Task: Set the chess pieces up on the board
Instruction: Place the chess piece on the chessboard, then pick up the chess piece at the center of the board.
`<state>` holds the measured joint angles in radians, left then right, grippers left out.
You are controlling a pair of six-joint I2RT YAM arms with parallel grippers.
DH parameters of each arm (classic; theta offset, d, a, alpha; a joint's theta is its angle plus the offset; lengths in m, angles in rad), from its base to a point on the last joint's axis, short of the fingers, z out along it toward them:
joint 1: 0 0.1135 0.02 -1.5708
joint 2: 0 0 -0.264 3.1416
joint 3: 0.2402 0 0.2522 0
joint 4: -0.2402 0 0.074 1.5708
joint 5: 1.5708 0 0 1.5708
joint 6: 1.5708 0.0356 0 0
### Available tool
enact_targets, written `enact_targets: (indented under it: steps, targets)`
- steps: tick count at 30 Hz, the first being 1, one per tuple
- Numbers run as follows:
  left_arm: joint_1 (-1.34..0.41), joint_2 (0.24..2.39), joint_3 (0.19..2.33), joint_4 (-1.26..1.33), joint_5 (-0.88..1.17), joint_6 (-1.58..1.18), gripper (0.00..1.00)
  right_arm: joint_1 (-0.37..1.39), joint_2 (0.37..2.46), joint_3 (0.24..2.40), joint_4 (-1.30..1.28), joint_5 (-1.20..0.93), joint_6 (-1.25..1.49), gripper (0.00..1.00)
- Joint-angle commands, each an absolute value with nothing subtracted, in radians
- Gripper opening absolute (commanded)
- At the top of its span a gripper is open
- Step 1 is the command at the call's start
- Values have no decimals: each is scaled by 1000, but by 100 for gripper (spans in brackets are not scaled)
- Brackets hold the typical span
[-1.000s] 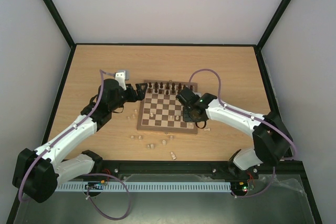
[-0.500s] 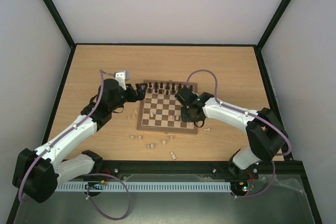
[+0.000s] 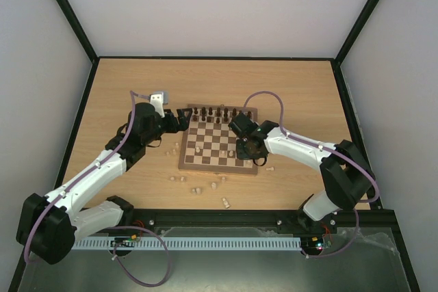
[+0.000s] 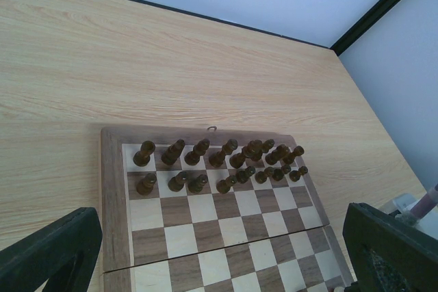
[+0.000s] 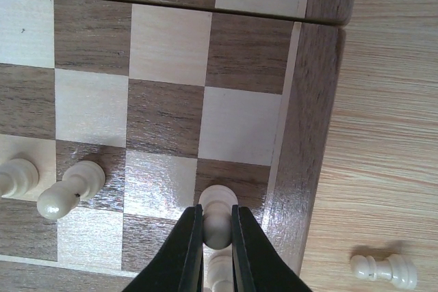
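Observation:
The board (image 3: 220, 162) lies mid-table. Dark pieces (image 3: 213, 113) fill its far two rows, also in the left wrist view (image 4: 226, 162). My right gripper (image 5: 216, 232) is shut on a pale pawn (image 5: 217, 211), base on a dark square by the board's right border (image 5: 301, 169). Another pale piece (image 5: 220, 271) stands just below it and two pale pieces (image 5: 68, 188) stand to its left. My left gripper (image 3: 183, 114) is open and empty at the board's far left corner, fingers (image 4: 55, 251) wide apart.
Several pale pieces (image 3: 197, 189) lie loose on the table in front of the board and one (image 3: 271, 168) by its right edge, seen lying down in the right wrist view (image 5: 384, 269). A few more (image 3: 171, 150) lie left of the board.
The right arm has shifted slightly left and settled over the board's near right corner. The left arm has not moved.

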<state>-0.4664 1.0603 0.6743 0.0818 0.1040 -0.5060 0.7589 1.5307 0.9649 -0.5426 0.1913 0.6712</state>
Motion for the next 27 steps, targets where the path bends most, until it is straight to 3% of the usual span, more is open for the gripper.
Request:
enact_targets:
  steps: [1,10,18,27]
  targets:
    - [-471,1064,709,64,98,-502,100,754,1551,947,-562,196,662,10]
    - [-471,1063,709,63,97,-502,100,748,1545,952,-567,213,660,18]
    - [-471,1065,709,64,98,-503,100,746,1457,955,-591,258,667,34]
    - [-471,1064,710,61,94,-496,99,744,1323,930,-624,281,685,38]
